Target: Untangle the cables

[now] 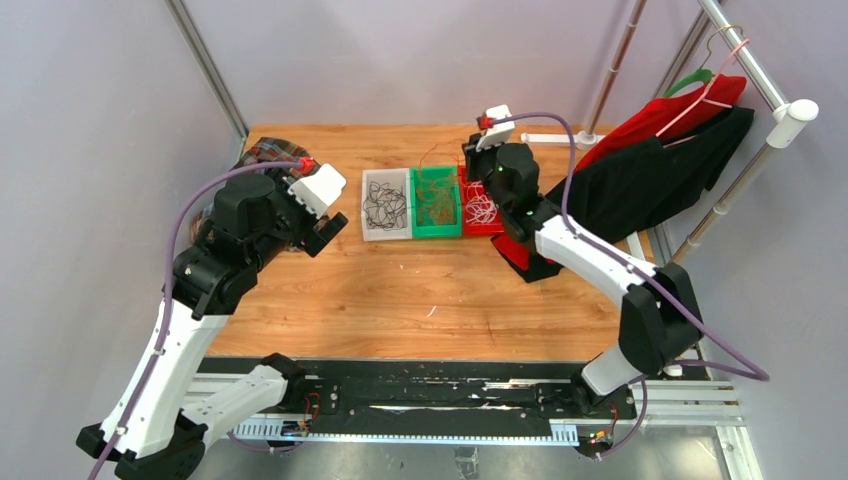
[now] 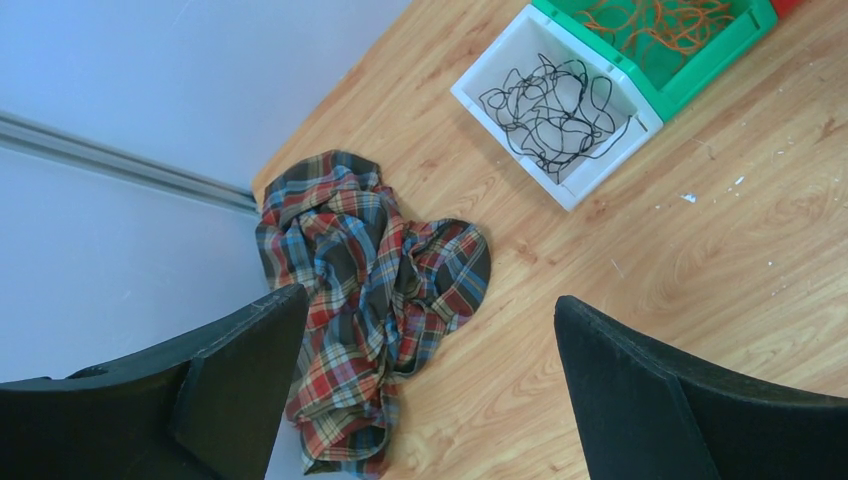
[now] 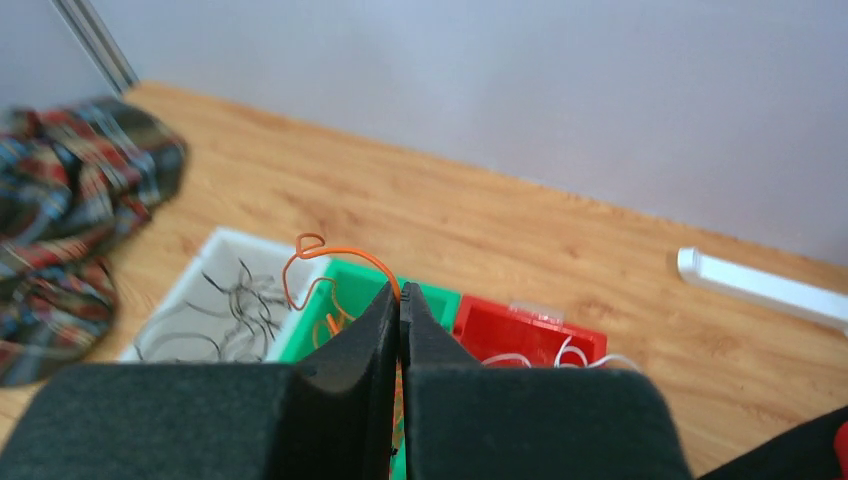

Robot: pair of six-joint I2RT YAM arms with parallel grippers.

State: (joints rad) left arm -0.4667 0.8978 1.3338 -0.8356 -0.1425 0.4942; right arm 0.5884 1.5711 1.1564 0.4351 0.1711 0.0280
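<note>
**Cable sorting station: one orange-brown strand held, three heaps binned**

Far left on the table [image 1: 420, 290] lies one crumpled plaid cloth [image 2: 370, 290]. The left gripper [image 2: 428, 300] hangs above it, jaws spread wide and holding nothing.

Right of the cloth stand three bins in one row running left to right, walls touching and long sides running near to far. They are one white bin [image 1: 388, 236], one green bin [image 1: 437, 232] and one red bin [image 1: 482, 230].

The cables are sorted by colour, one heap per bin:
- The black cables [image 2: 550, 110] lie in the white bin as loose overlapping loops. The heap has no single long axis.
- The orange-brown cables [image 1: 436, 200] lie in the green bin.
- The white cables [image 1: 481, 210] lie in the red bin.

Strands within each heap cannot be counted.

The right gripper [image 3: 400, 300] sits over the border of the green and red bins, jaws pressed together and pinching one orange-brown cable [image 3: 340, 250]. In the right wrist view, that strand leaves the jaw tips and arcs up and to the left. It makes a small curl above the edge shared by the white and green bins, then loops back down into the green bin. Its long axis runs roughly left to right, along the bin row.

Further right, one white bar [image 3: 760, 285] lies on the table. Past the table's right edge, red and black garments [image 1: 650, 170] hang from a rail.
</note>
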